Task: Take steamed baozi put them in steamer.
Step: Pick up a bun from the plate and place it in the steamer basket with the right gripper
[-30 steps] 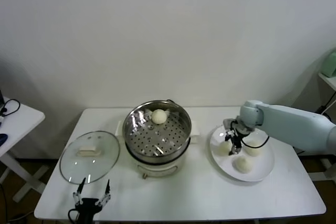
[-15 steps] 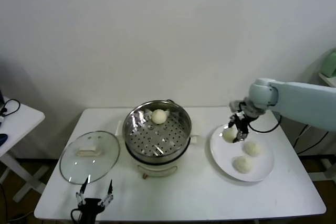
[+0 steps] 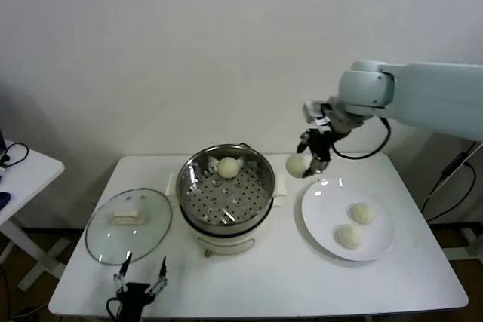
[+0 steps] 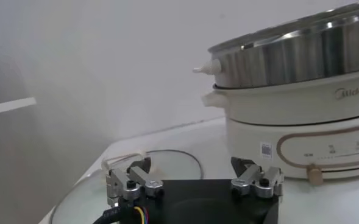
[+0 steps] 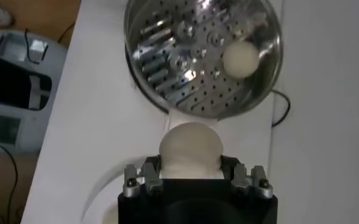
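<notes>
Aloft, right claw (image 3: 304, 162) clamped on baozi (image 3: 296, 164), between steamer (image 3: 225, 188) and plate (image 3: 322, 207), left claw (image 3: 139, 283) parked, apart.

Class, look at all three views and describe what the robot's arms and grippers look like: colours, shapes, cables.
The right arm is a thick, smooth, pale blue-white tube with a rounded joint and a black cable looping below it. The right gripper is small, dark metal; its wrist view shows a black block with silver finger mounts. The left gripper has the same black body, silver screwed fingers, and coloured wires at its base.
</notes>
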Available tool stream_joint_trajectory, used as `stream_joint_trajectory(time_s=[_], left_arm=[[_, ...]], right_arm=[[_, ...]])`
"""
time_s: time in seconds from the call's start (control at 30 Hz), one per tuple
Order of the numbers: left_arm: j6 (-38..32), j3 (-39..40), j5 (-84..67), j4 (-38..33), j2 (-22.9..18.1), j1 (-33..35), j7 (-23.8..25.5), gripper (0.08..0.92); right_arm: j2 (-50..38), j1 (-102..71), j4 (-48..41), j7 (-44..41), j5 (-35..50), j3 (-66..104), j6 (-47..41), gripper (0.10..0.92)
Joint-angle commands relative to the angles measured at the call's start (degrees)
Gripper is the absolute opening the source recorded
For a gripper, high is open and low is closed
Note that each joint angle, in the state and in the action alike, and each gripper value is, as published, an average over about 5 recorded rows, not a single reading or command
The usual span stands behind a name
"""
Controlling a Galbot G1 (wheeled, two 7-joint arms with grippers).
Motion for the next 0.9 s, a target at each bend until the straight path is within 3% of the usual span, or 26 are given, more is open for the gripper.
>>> stream_joint_trajectory(time_s=[0.03, 0.43, 0.9], left_arm=[[0.0, 0.0, 0.1, -0.2, 0.1, 0.1, 0.0, 0.823], [0.1, -0.8, -0.1, -1.1, -0.2, 0.6, 0.1, 0.823], [0.0, -1.6, -0.2, -0.7, -0.4, 0.4, 0.2, 0.823]], right_arm=[[9.0, -0.7, 0.8, 4.0, 7.3, 5.5, -4.8, 0.645], [23.2, -16.5, -13.6, 7.1, 1.8, 12.4, -6.5, 0.645], [29.8, -25.7, -23.8, 7.8, -4.4, 14.3, -6.3, 0.645]])
